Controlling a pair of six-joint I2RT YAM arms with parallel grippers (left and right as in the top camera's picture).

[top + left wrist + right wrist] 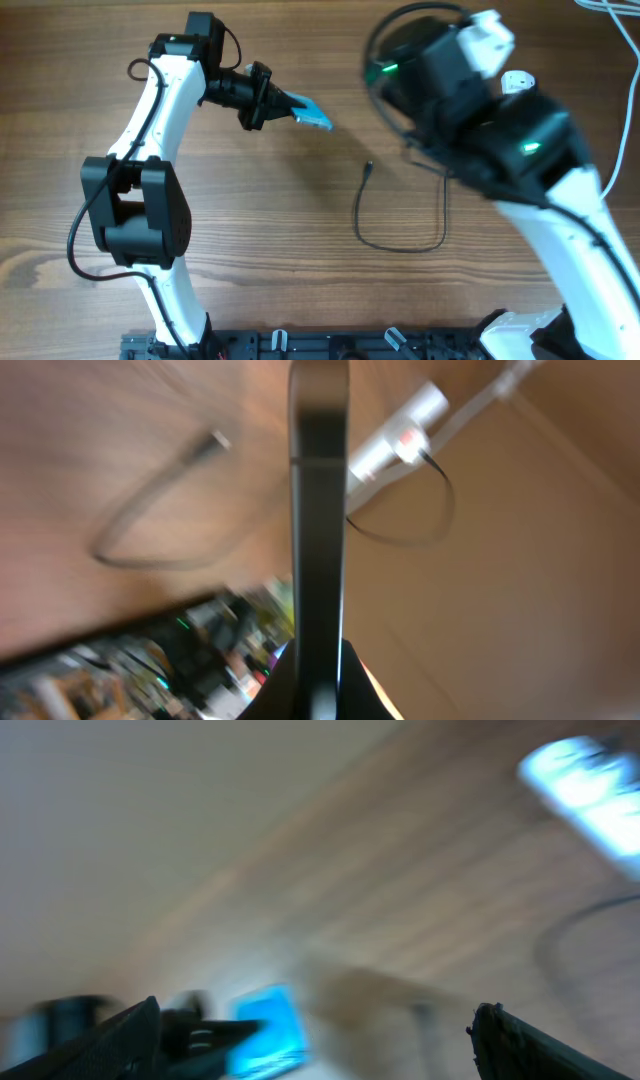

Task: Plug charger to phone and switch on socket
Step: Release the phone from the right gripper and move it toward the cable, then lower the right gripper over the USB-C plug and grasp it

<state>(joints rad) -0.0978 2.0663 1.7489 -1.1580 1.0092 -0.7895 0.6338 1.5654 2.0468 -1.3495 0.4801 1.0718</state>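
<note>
Starting at the phone [312, 112]: clamped by one end in the left gripper [285, 103], clenched tight on it, cyan screen tilted up toward the overhead camera, apparently held clear of the wooden table [280, 230], in the upper middle of the scene. From the left wrist, that phone [318, 510] edge-on, a dark upright slab rising from the bottom of the view. Next, to the right of the phone and well apart from it, the charger [358, 215], lying loose on the wood in an open loop, down, round and back up, with its connector tip [369, 167] free at one end and touching nothing. Further right, the socket [516, 79], white, largely hidden overhead behind the blurred right arm [570, 220]. From the left wrist, that socket [395, 440] plainer, with a red mark on top, a thin black cable curling just beside it and a white lead [500, 385] leaving toward the upper corner. Last, the right gripper [315, 1010], released and spread wide, grasping nothing, its fingers [120, 1040] dark at the two lower corners of a badly smeared right wrist view, with the phone's cyan glow low between them, farther off.
</note>
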